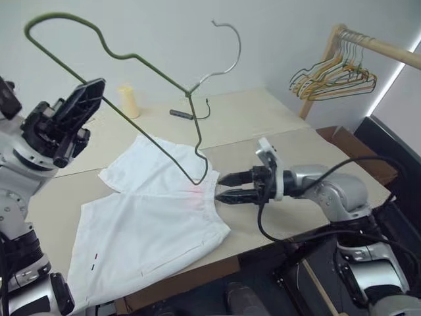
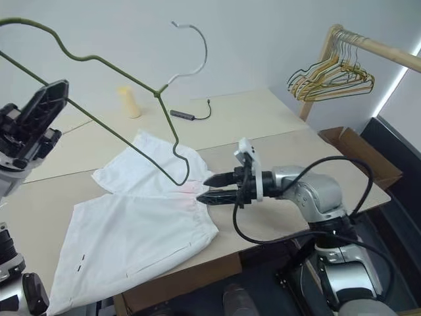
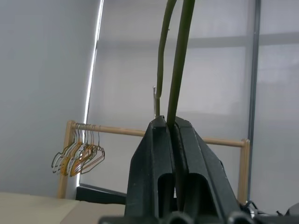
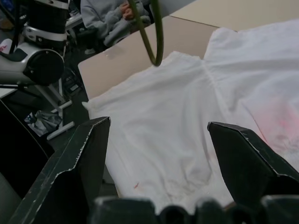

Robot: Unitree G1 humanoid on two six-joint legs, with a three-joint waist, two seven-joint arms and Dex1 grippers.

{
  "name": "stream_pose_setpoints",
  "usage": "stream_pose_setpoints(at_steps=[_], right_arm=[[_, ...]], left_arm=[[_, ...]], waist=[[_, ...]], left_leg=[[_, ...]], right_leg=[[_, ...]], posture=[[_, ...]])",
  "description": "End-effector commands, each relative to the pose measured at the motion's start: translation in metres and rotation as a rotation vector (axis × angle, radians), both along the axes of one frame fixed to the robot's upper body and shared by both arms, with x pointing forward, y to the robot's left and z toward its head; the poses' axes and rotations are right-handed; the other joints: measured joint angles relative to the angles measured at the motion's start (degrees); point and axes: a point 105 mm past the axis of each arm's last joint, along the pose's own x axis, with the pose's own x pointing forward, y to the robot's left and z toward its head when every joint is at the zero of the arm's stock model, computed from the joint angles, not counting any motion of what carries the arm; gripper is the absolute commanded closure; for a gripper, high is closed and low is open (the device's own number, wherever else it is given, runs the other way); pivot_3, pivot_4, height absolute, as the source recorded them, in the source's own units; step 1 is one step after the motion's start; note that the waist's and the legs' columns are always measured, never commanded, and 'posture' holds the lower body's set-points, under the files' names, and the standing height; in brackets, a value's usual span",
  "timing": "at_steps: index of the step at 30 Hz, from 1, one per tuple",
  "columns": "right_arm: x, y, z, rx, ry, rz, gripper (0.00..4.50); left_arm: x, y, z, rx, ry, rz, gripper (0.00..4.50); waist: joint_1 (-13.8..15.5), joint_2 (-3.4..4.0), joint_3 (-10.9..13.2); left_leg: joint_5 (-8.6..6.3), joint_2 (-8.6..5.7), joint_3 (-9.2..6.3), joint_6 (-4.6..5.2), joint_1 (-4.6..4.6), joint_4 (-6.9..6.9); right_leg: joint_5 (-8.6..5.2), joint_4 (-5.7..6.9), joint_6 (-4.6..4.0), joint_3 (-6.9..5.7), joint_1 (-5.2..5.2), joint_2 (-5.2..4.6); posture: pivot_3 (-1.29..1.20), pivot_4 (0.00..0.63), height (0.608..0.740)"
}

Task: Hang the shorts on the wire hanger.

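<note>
Jaws: left gripper clamps wire hanger aloft; right gripper gapes beside flat shorts.

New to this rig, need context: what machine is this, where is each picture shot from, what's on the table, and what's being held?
It is a two-armed humanoid robot. Two pictures come from its head camera, looking down over both arms; the other two come from cameras on each wrist, looking along that arm's tool. The left tool is shut on the wire hanger, lifted above the table. The right tool is open, holding nothing, at the edge of the shorts, which lie flat on the table. Also there: a pale yellow cylinder and a small dark cable. A wooden rack behind carries spare hangers.
</note>
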Motion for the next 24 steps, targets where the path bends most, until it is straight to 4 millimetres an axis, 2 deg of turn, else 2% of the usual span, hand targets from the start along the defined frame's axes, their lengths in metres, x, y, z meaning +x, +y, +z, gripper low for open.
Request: stream_pose_setpoints(at_steps=[1,6,11,17,20,24], right_arm=[[0.001,0.006,0.02,0.061,-0.015,0.024,0.59],[-0.002,0.015,0.03,0.074,-0.043,0.07,0.59],[-0.004,0.023,0.039,0.088,-0.047,0.105,0.59],[-0.011,0.028,0.039,0.081,-0.051,0.139,0.59],[-0.014,0.031,0.036,0.069,-0.051,0.142,1.14],[-0.013,0.032,0.031,0.062,-0.034,0.134,2.52]], left_arm=[[-0.009,0.0,0.007,-0.007,-0.035,-0.027,4.5],[-0.007,-0.008,0.003,0.01,-0.028,-0.04,4.5],[-0.004,-0.014,0.0,0.012,-0.031,-0.05,4.5],[-0.003,-0.016,-0.001,0.001,-0.038,-0.053,4.5],[-0.003,-0.016,-0.002,-0.006,-0.035,-0.049,4.5],[-0.004,-0.017,-0.003,-0.004,-0.038,-0.049,4.5]], waist=[[0.69,0.0,0.0],[2.11,0.04,0.03],[2.35,0.04,0.03],[2.12,0.05,0.03],[2.15,0.05,0.03],[2.16,0.05,0.03]], left_leg=[[-0.01,0.0,0.0,0.0,-0.04,0.0],[-0.05,-0.04,-0.03,-0.04,-0.12,0.02],[-0.05,-0.04,-0.04,-0.04,-0.12,0.02],[-0.05,-0.05,-0.03,-0.04,-0.12,0.02],[-0.05,-0.05,-0.03,-0.04,-0.12,0.02],[-0.05,-0.05,-0.03,-0.04,-0.11,0.03]], right_leg=[[0.11,0.0,-0.17,0.0,-0.04,-0.04],[0.16,-0.01,-0.25,-0.04,-0.06,-0.13],[0.16,0.01,-0.27,-0.09,-0.08,-0.07],[0.17,0.02,-0.28,-0.08,-0.09,-0.06],[0.17,0.02,-0.28,-0.08,-0.09,-0.05],[0.16,0.03,-0.28,-0.08,-0.09,-0.06]], posture=[[-0.16,0.0,0.74],[-0.16,0.0,0.74],[-0.17,0.0,0.74],[-0.18,0.0,0.74],[-0.18,0.0,0.74],[-0.17,0.0,0.74]])
